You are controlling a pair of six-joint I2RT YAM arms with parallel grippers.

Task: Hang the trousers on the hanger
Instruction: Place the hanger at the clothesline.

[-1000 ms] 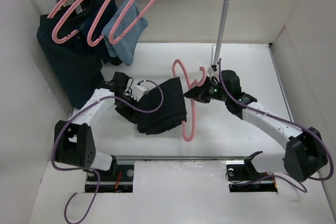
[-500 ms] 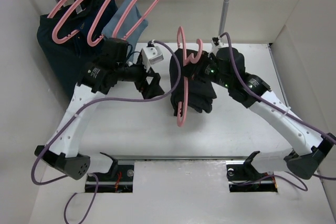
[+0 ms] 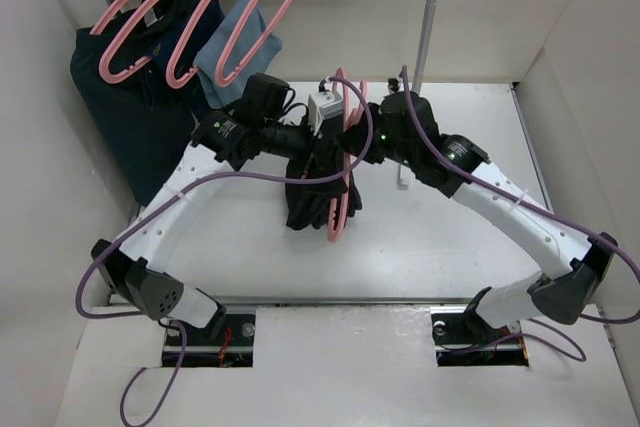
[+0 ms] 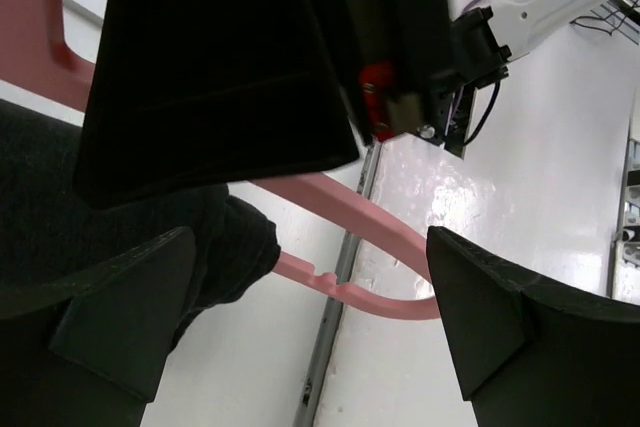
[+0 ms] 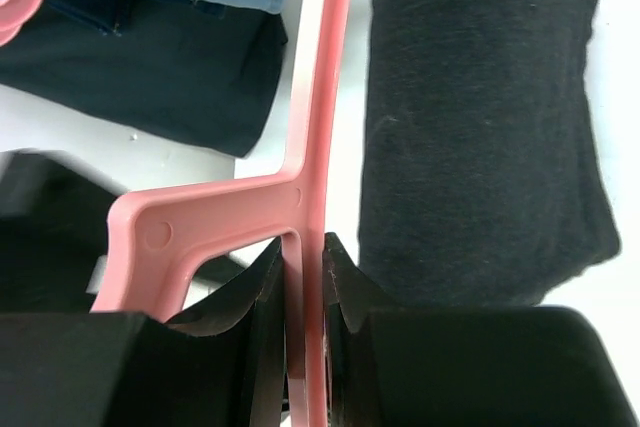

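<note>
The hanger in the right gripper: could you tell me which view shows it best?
The top external view: it shows most of the hanger, hook to bottom curve. The right wrist view shows only the stretch clamped in the right gripper; the left wrist, several parts of the hanger.

Both arms stretch forward, wrists nearly meeting. The left gripper (image 4: 300, 292) gapes wide. The right gripper (image 5: 303, 262) pinches the hanger (image 5: 325, 97).

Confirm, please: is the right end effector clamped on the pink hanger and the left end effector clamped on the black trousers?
The left wrist view shows the left end effector open, not clamped on the black trousers; the right end effector does clamp the pink hanger.
</note>
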